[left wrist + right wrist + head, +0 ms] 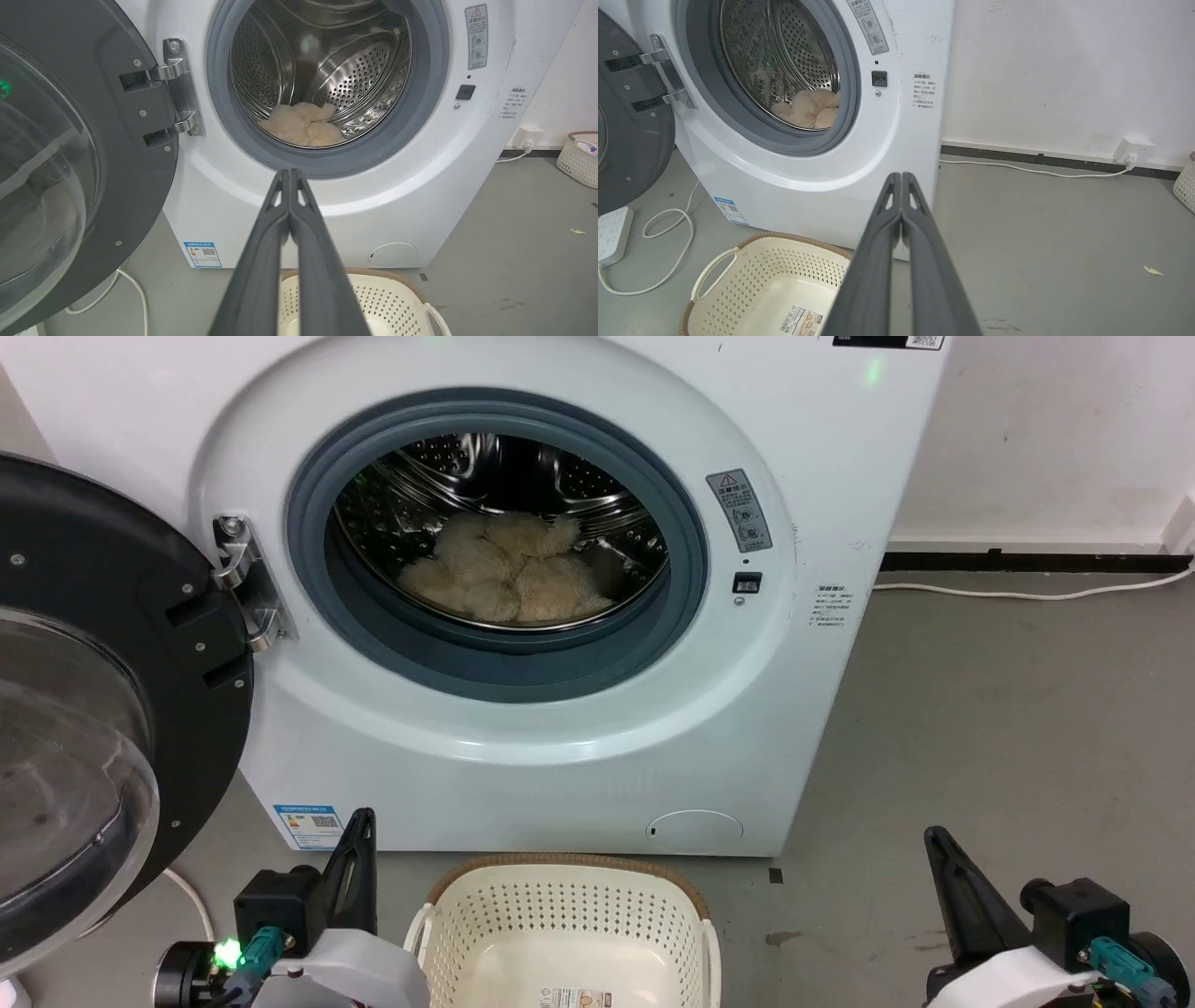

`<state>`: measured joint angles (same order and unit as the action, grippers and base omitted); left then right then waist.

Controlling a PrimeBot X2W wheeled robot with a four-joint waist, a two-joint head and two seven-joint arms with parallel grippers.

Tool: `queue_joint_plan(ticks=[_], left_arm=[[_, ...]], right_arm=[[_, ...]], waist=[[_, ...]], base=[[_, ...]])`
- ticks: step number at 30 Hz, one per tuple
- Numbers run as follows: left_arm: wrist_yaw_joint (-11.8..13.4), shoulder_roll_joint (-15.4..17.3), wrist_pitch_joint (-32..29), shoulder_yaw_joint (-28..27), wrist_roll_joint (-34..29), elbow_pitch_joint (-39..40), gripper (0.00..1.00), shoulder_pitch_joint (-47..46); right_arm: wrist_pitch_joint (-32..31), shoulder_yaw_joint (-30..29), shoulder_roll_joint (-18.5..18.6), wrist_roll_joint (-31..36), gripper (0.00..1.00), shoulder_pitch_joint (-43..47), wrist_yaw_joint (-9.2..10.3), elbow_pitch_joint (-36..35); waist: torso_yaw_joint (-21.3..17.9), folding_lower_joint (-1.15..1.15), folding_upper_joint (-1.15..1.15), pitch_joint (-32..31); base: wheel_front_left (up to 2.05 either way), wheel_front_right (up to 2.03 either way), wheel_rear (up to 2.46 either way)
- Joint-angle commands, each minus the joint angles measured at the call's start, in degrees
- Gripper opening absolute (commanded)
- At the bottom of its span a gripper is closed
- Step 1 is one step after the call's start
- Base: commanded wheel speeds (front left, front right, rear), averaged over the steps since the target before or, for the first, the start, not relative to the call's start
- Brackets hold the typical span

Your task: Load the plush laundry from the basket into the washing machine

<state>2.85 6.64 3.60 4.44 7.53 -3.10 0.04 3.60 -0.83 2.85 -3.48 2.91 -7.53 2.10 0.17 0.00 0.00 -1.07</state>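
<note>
The cream plush laundry (pixel 509 577) lies inside the steel drum of the white washing machine (pixel 822 504); it also shows as plush laundry (pixel 301 125) and plush laundry (pixel 809 108) in the wrist views. The machine's door (pixel 93 709) hangs open at the left. On the floor in front stands the cream basket (pixel 560 905), with only a paper label on its floor. My left gripper (pixel 364 817) is shut and holds nothing, at the basket's left; its tips (pixel 289 172) meet. My right gripper (pixel 932 835) is shut and holds nothing, to the basket's right, tips (pixel 901 176) together.
Grey floor (pixel 1008 728) stretches to the machine's right. A white cable (pixel 1027 593) runs along the wall to a socket (pixel 1134 148). A power strip (pixel 612 233) and looped cord (pixel 668 233) lie left of the machine. Another small basket (pixel 577 156) stands far right.
</note>
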Motion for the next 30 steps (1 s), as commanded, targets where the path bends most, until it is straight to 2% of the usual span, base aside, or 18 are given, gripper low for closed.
queue_joint_plan(ticks=[1,30], left_arm=[[-0.18,-0.25,-0.16,-0.52,-0.77,0.51,0.00,-0.03],[-2.52,-3.32,-3.17,-3.95,-6.68,2.78,0.00,-0.03]], right_arm=[[-0.17,0.13,0.02,0.49,0.00,-0.93,0.03,-0.43],[-3.17,0.74,0.02,3.10,0.00,-2.67,0.04,-1.89]], waist=[[0.00,0.00,0.00,0.03],[-0.15,0.00,0.00,0.94]], base=[[0.00,0.00,0.00],[0.00,0.00,0.00]])
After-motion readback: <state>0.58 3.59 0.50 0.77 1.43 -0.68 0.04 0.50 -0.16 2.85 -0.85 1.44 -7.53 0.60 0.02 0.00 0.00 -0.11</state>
